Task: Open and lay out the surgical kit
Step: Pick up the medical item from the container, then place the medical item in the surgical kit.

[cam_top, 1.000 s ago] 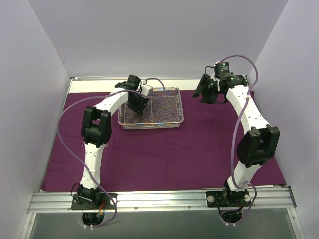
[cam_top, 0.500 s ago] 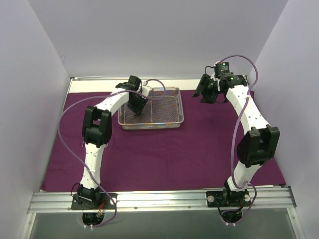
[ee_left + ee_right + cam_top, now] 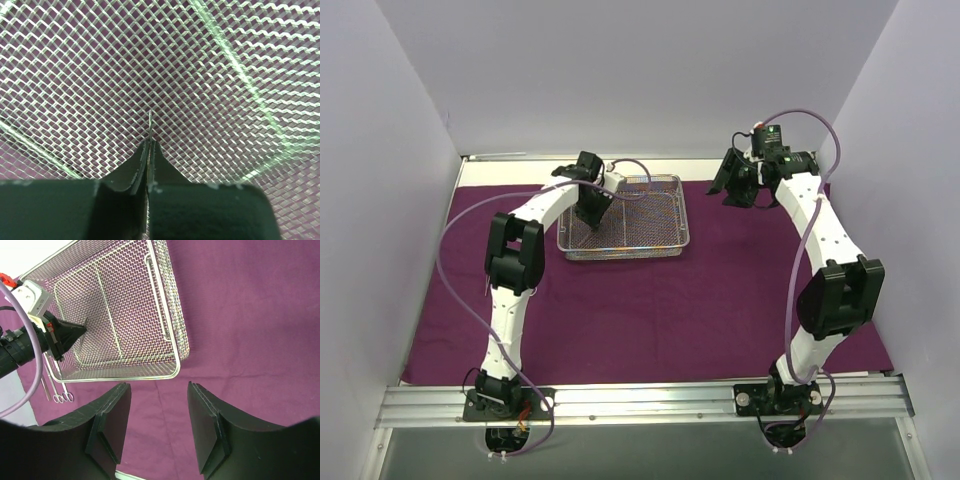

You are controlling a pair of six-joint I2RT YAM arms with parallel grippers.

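Note:
The dark purple cloth (image 3: 720,300) lies spread flat over the table. On it, at the back left, stands the silver wire-mesh tray (image 3: 685,215). My left gripper (image 3: 592,218) reaches down inside the tray, shut on a slim metal instrument whose thin edge (image 3: 150,122) sticks out between the fingertips just above the mesh floor (image 3: 225,100). My right gripper (image 3: 732,190) hovers over the cloth to the right of the tray, open with nothing between its pads (image 3: 110,425). Two ring-handled instruments (image 3: 60,390) lie on the cloth beside the tray's left side.
White walls close in the left, back and right. A bare white table strip (image 3: 520,165) runs behind the cloth. An aluminium rail (image 3: 640,400) carries both arm bases at the near edge. Purple cables (image 3: 450,260) loop beside each arm.
The left gripper's jaws have closed inside the tray, pinching the thin instrument. The right arm has barely shifted.

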